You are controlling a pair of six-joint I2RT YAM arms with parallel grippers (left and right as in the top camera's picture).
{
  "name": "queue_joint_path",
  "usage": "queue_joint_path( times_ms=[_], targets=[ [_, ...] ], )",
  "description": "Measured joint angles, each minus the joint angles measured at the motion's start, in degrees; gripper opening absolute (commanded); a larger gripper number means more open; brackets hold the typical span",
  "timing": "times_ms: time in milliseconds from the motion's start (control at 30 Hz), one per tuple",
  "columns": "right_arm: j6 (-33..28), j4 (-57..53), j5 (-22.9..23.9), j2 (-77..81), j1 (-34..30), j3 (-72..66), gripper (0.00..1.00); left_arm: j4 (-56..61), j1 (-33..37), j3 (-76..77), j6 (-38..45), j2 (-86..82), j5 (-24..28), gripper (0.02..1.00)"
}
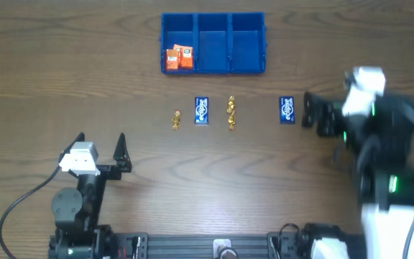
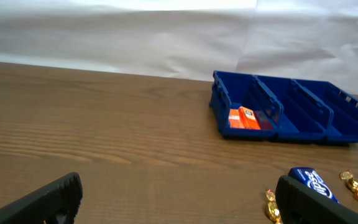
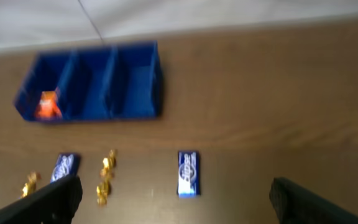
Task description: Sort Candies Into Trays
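A blue three-compartment tray [image 1: 213, 66] [image 2: 291, 134] [image 3: 138, 99] stands at the back of the table, with orange candies [image 1: 178, 58] [image 2: 245, 119] [image 3: 46, 106] in its left compartment. In front of it lie a gold candy [image 1: 177, 119] [image 3: 29, 184], a blue bar [image 1: 202, 110] [image 2: 314, 184] [image 3: 64, 167], a line of gold candies [image 1: 231, 113] [image 3: 106, 175] and a second blue bar [image 1: 287, 109] [image 3: 188, 173]. My left gripper [image 1: 100, 143] [image 2: 179, 208] is open near the front left, nothing in it. My right gripper [image 1: 309, 109] [image 3: 169, 202] is open just right of the second blue bar.
Bare wooden table [image 1: 63, 72] lies to the left and right of the tray. A white backdrop [image 2: 104, 37] rises behind the table's far edge.
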Motion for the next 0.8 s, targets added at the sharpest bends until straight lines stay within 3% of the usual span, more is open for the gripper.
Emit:
queue_joint_path(
  times_ms=[133,333,800],
  targets=[
    [-1.95,-10.69,0.35,23.41,0.0,12.9,1.0,0.0,0.0,0.0,0.0,-0.04,0.02,0.998],
    [-2.4,-10.91,1.6,46.75,2.14,15.89,1.0,0.0,0.0,0.0,0.0,-0.07,0.0,0.998],
    [-2.54,-6.45,6.32,57.4,6.93,15.89,1.0,0.0,0.0,0.0,0.0,-0.07,0.0,0.998]
  ],
)
